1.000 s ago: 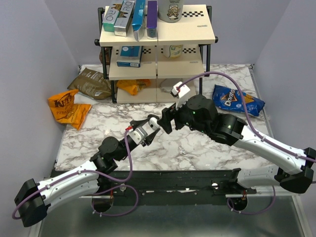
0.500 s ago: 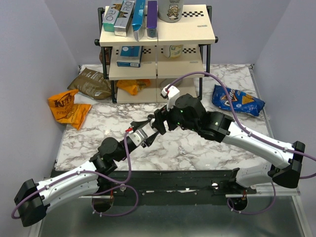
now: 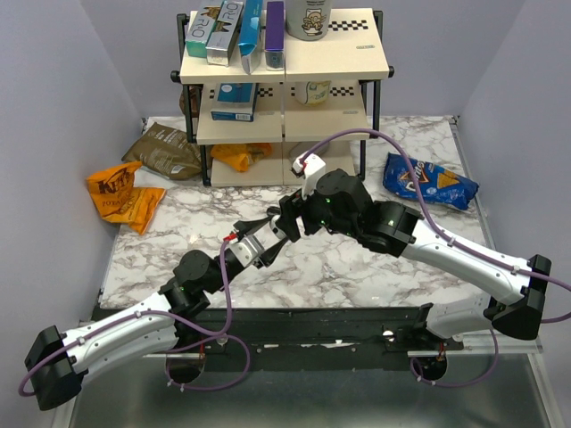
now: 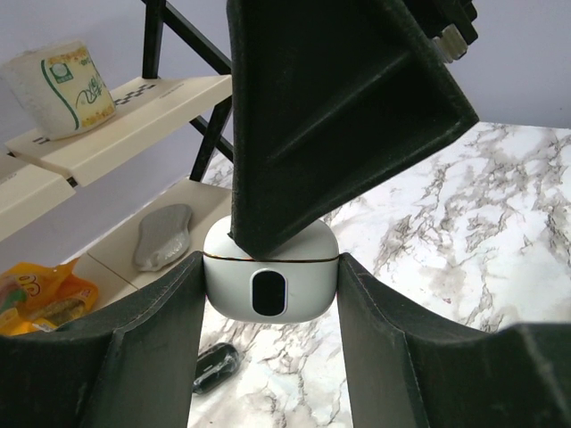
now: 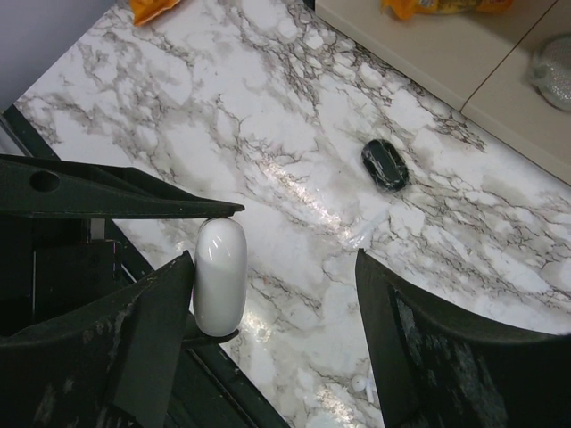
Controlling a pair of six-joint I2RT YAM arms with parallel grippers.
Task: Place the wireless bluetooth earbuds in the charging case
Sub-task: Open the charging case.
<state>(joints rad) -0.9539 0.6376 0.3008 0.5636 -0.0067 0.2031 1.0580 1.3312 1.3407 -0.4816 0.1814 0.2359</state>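
The right tool (image 5: 272, 294) is crowding the left tool (image 4: 268, 267), one finger (image 4: 339, 107) lying over the white case (image 4: 270, 294) and blocking its top. Open marble bench (image 5: 294, 80) is stretching below, bar a small black oval object (image 5: 385, 166), perhaps another case. The shelf rack (image 3: 285, 98) is closing off the far side.

Blue bag (image 3: 429, 183) — "Doritos"; shelf-top box (image 3: 203, 32) — "RIO", possibly; rest unreadable.
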